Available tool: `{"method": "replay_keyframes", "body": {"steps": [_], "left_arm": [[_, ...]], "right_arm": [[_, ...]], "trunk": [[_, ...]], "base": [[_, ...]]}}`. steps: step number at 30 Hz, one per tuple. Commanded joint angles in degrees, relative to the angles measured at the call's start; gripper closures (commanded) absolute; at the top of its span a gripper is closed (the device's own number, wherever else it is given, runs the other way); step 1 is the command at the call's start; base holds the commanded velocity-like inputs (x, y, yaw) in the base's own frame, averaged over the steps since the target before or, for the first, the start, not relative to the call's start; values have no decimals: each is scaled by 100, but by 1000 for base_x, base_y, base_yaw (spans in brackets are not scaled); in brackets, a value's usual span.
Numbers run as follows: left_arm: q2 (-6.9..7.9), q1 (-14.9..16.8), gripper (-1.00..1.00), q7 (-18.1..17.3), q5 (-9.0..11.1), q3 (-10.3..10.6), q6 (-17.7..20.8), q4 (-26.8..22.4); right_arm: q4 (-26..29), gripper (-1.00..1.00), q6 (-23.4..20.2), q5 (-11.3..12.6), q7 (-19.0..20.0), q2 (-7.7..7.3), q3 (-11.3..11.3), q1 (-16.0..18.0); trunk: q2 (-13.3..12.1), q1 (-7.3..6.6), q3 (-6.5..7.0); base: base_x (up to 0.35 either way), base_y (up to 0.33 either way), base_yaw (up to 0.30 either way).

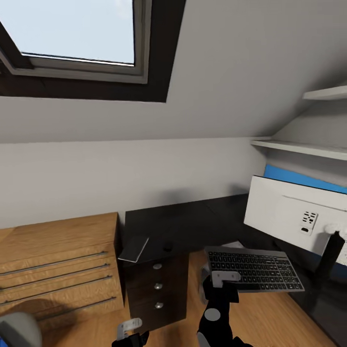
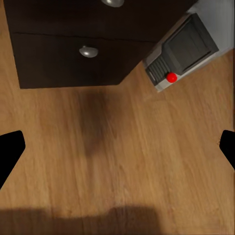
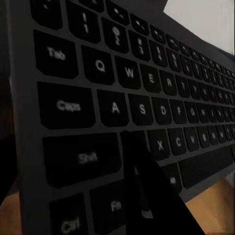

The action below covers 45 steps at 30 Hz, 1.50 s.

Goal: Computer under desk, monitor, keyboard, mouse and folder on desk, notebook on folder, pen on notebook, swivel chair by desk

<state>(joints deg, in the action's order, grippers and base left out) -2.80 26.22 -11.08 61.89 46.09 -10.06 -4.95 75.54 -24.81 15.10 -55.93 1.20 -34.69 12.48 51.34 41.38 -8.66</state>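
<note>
Drawer unit under the dark desk: three fronts with round metal knobs, all closed, contents not visible; the left wrist view has two of the knobs. Wooden dresser to its left, long bar handles, drawers closed. Keyboard: dark keys in a grey frame, held in the air in front of the desk, over the wood floor, roughly level. Legends readable in the right wrist view on the keyboard: Tab, Caps, Shift, Fn, Ctrl, Q W E R, A S D F, X C. Right gripper is closed on the keyboard's near left edge; one dark finger lies across the lower key rows. Left gripper hangs low near the drawer unit; its fingertips sit at opposite edges of the wrist view, spread wide, holding nothing, floor between them. Monitor stands on the desk at right, white back facing the camera, port panel visible, markings too small to read. Computer on the floor beside the drawer unit: grey case, dark panel, red button. Small dark mouse and a flat grey item lie on the desk's left end. Grey chair edge at lower left.
</note>
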Motion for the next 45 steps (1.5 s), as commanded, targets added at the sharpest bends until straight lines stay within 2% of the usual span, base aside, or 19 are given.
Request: {"method": "replay_keyframes", "body": {"steps": [1,18,45], "left_arm": [[-1,6,-100,-26,60,45,-23,11],[-7,6,-100,-26,69,49,-23,11],[-10,6,-100,-26,69,50,-23,11]], "right_arm": [[2,100,-50,19,-41,0,-12,9],[-126,100,-50,12,-34,53,-11,15],[-127,100,-53,10,-41,51,-11,18]], "trunk": [[6,1,-4],[6,1,67],[6,1,172]], "base": [[0,0,-236],[-27,22,-239],[-20,18,-242]]}}
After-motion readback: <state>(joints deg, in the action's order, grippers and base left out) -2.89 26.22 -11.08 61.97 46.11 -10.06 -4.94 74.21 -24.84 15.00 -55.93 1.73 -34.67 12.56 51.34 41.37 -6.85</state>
